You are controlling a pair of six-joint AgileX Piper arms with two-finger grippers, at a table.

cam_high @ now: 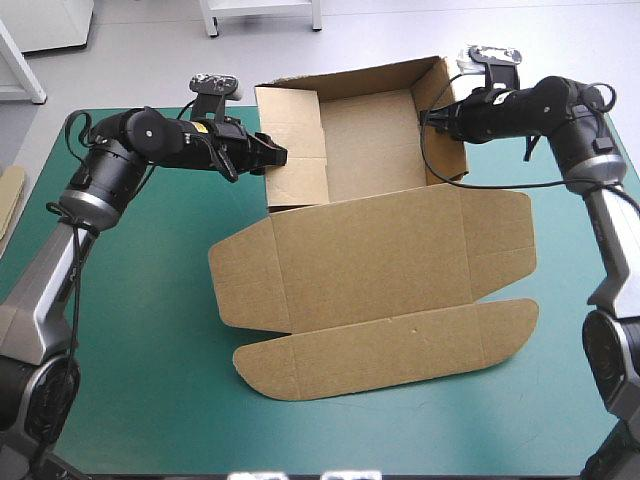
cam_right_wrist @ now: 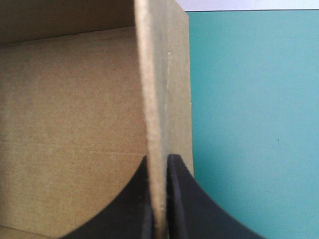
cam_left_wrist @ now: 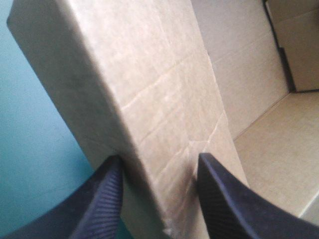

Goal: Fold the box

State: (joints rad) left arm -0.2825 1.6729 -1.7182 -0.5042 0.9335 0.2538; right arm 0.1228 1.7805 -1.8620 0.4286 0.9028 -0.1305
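Teal-green cover (cam_high: pixel 140 340) fills the table, with pale grey floor (cam_high: pixel 150 50) beyond its far edge. Most of the middle and far half is taken by the brown box (cam_high: pixel 370 250). Its lid (cam_high: pixel 390 345) lies flat toward the near side, the rounded flap stopping short of the near edge. Its open tray (cam_high: pixel 370 135) stands with walls raised against the far edge. Bare cover lies wide at the near left and in a narrower strip on the right.

The left gripper (cam_left_wrist: pixel 157 162) straddles the thick folded left wall, one black finger on each side, not yet closed on it. The right gripper (cam_right_wrist: pixel 159 159) pinches the thin right wall, fingers all but meeting. An edge of more board (cam_high: pixel 10 200) shows at the table's left edge.
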